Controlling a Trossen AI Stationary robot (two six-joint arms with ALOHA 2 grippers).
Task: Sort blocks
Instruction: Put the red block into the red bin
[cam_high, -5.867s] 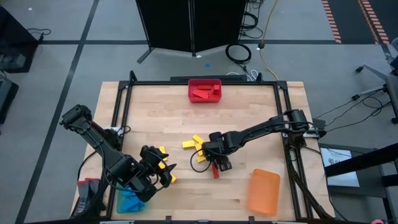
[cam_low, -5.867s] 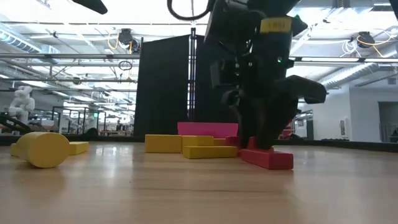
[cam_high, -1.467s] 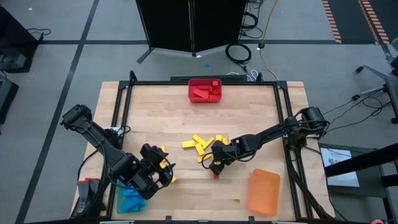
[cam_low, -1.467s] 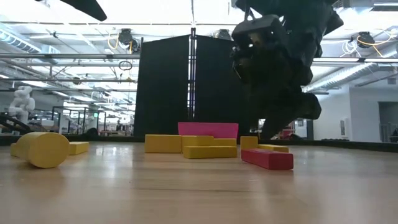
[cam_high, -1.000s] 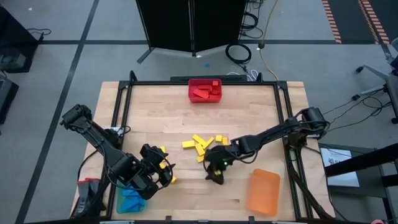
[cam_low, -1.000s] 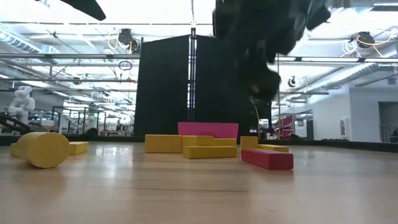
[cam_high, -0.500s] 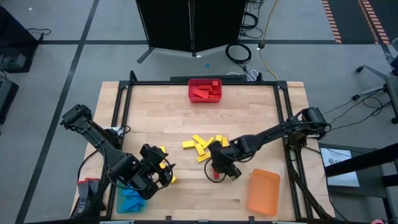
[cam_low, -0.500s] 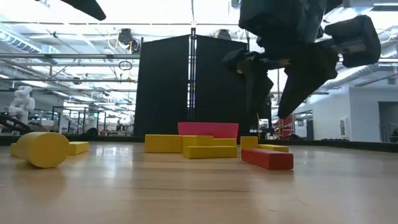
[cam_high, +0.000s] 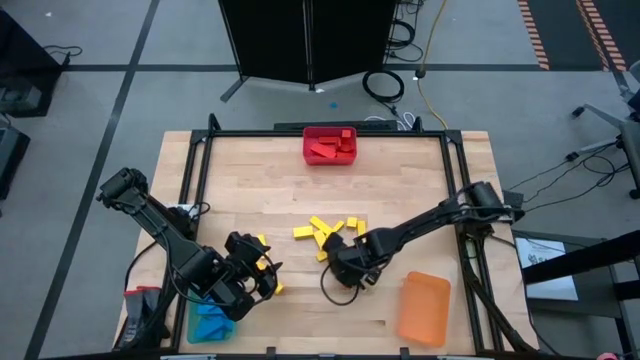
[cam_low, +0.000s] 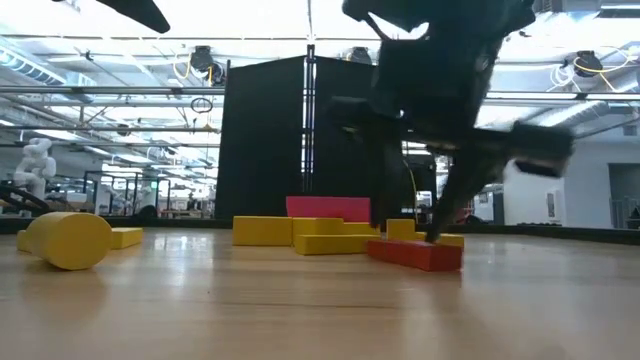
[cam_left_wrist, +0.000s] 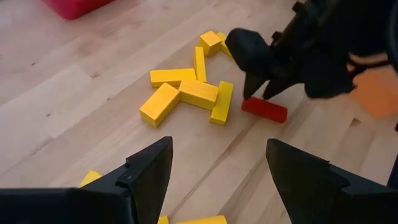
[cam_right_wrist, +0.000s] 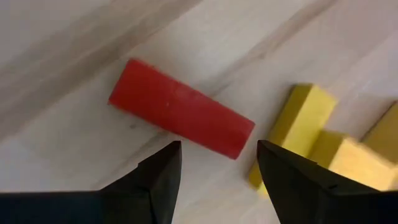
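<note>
Your right tool (cam_right_wrist: 214, 171) hangs low over the lone red block (cam_right_wrist: 181, 117), which lies flat on the desk (cam_high: 270, 190) just beside the heap of yellow blocks (cam_left_wrist: 186, 93) near the desk's middle; its fingers (cam_right_wrist: 158, 171) stand apart with nothing between them, and in the right wrist view the block shows just beyond the tips rather than inside the gap. In the low view the fingers look to reach down about to the block (cam_low: 415, 253), but you cannot tell from that whether they touch it. Treat the block as light, rigid and smooth-faced: it should not deform, but it will likely skate across the wood or twist if one finger meets it first. Take hold across its narrow width near the middle of its length, fingers square to the long sides, so it does not pivot in the grip. One end sits close to a yellow block (cam_right_wrist: 298, 127), so come down clear of that neighbour or you may drag it along. The red bin (cam_high: 329, 145) at the far edge already holds red pieces and looks the likely destination. Your left tool (cam_left_wrist: 217, 180) waits near the desk's front left corner, fingers open and empty, with a few yellow blocks (cam_high: 260, 265) close by and the blue bin (cam_high: 208, 322) just beside it.
</note>
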